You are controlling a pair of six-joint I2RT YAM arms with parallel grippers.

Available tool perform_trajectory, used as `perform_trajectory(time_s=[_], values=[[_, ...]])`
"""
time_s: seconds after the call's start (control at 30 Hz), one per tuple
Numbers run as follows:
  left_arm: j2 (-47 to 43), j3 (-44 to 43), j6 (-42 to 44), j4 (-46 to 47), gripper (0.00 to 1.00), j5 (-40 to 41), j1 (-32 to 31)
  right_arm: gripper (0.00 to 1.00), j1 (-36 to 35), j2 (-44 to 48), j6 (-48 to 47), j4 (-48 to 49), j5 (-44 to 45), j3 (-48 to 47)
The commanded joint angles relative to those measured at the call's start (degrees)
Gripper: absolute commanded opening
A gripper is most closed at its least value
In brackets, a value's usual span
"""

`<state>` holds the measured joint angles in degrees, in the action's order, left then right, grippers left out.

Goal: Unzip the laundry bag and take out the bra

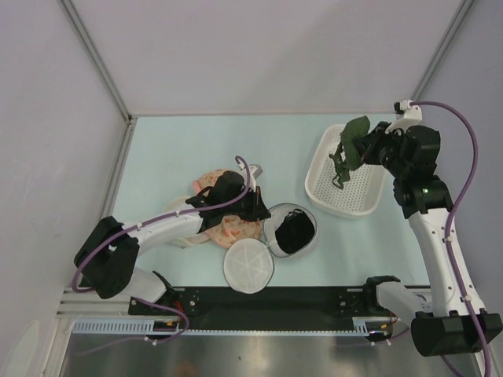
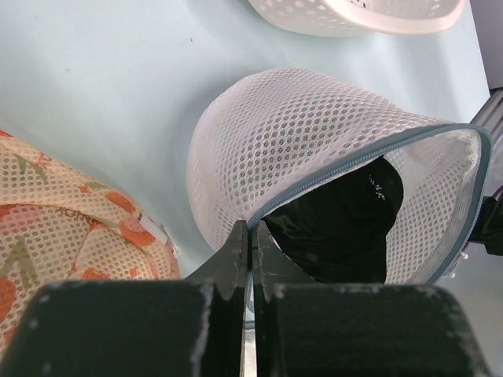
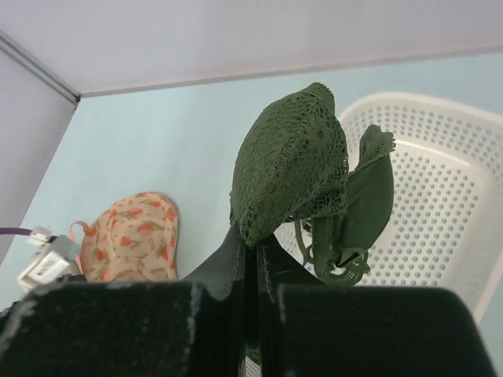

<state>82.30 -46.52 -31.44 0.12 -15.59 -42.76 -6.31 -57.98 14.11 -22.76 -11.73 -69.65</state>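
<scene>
The laundry bag point(image 1: 269, 224) lies on its side with its mouth unzipped; its white mesh wall point(image 2: 299, 133) and grey-blue zipper rim fill the left wrist view. Its round lid point(image 1: 248, 267) lies flapped open toward the near edge. Black soft fabric, the bra point(image 2: 338, 228) point(image 1: 295, 232), sits inside the mouth. My left gripper point(image 1: 258, 208) point(image 2: 251, 229) is shut on the bag's zipper rim. My right gripper point(image 1: 361, 149) point(image 3: 255, 239) is shut on a dark green lace bra point(image 3: 291, 165) point(image 1: 350, 140), which hangs over the white basket.
The white perforated basket point(image 1: 346, 200) point(image 3: 440, 204) stands at the back right, under the hanging green bra. A peach floral padded item point(image 1: 232, 232) point(image 2: 47, 212) point(image 3: 134, 236) lies under and beside my left arm. Booth walls close in the left, back and right.
</scene>
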Motion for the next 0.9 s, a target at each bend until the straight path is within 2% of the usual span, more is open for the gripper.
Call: perform_trajectory(time_s=[0.0,0.07,0.2,0.33,0.5,0.63,0.77,0.87], values=[[-2.32,-1.47,0.77,0.85,0.0,0.3,0.49,0.0,4.1,-1.17,2.94,6.23,-7.07,5.29],[-2.23,-1.47,0.77,0.85,0.0,0.3,0.49,0.0,5.51,-2.57,3.64,6.77,-6.65,7.23],[-1.97,-1.47,0.86,0.93,0.0,0.21,0.58,0.0,5.69,-4.95,3.12,5.54,1.61,9.88],[-1.62,-1.47,0.86,0.85,0.0,0.3,0.66,0.0,5.43,-6.27,3.99,6.85,3.55,12.68],[-1.18,-1.82,1.03,0.93,0.0,0.13,0.75,0.0,2.63,-9.25,4.35,6.86,2.85,14.28],[-1.09,-1.82,1.03,0.93,0.0,-0.05,0.75,0.02,-0.28,-12.5,4.96,4.05,7.92,14.45],[-1.35,-1.82,1.21,0.67,0.0,-0.14,0.84,0.76,-0.64,-14.97,8.91,-2.27,15.23,12.17],[-1.62,-1.9,1.38,0.5,0.0,-0.14,0.84,0.98,-0.64,-14.36,9.53,-2.37,16.82,11.29]])
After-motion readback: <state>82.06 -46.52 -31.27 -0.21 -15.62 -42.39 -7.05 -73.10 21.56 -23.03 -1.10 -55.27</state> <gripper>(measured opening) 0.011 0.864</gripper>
